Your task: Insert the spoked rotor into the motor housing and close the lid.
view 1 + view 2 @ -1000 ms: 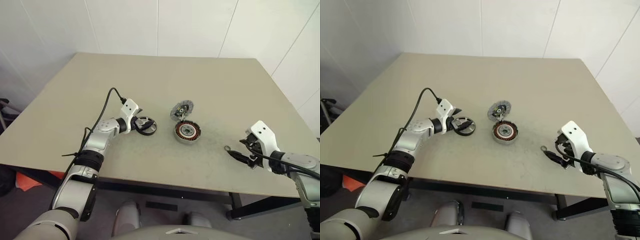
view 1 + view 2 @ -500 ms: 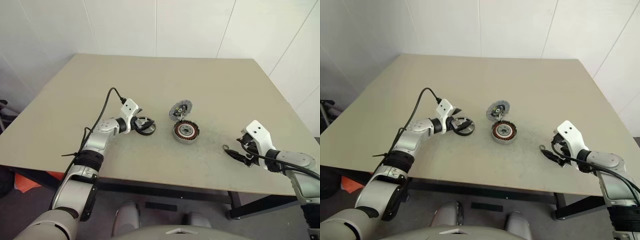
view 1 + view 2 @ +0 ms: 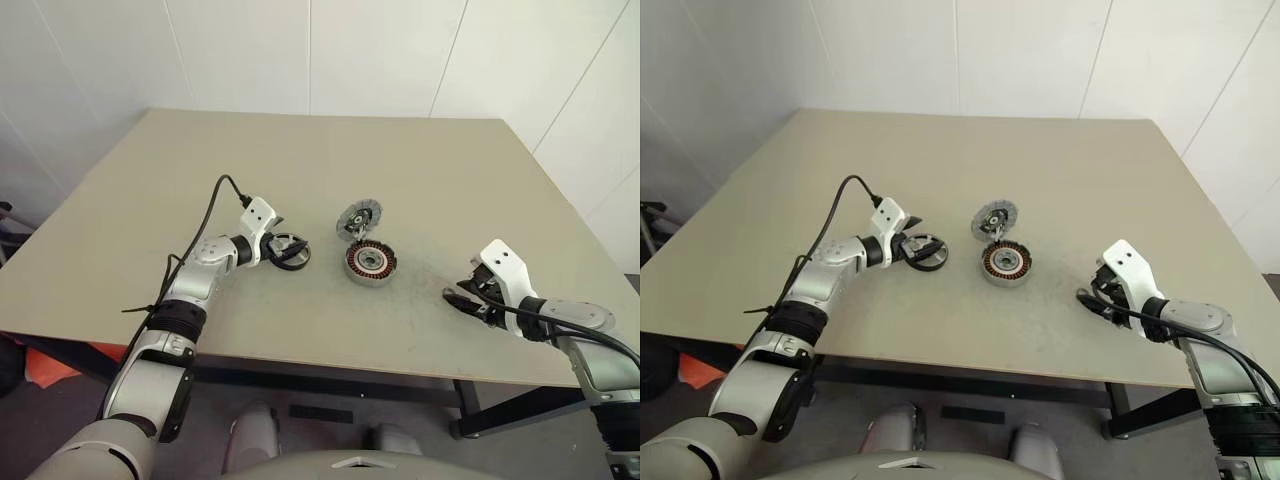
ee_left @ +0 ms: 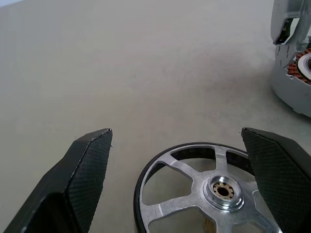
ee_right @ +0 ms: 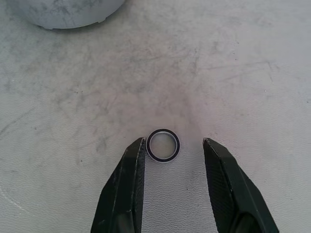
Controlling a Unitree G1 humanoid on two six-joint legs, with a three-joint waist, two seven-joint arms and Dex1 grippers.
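Left gripper [image 4: 177, 160] spread wide astride spoked rotor [image 4: 204, 187], ready for pickup. Right gripper [image 5: 172, 165] part-open around small ring [image 5: 164, 144], ungripped. Motor housing [image 3: 372, 262] unfilled beside tilted lid [image 3: 359, 217].

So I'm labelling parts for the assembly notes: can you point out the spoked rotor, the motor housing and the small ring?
spoked rotor [image 4: 222, 189]: left wrist view, on its hub.
motor housing [image 3: 371, 263]: left eye view, on the centre inside the copper windings.
small ring [image 5: 164, 144]: right wrist view, at the ring's centre.

Beige square table [image 3: 400, 160] with scuffed grey patch, white panelled walls [image 3: 380, 50] with thin seams behind, dark grey floor [image 3: 40, 420] below, orange object [image 3: 45, 362] under table's left edge
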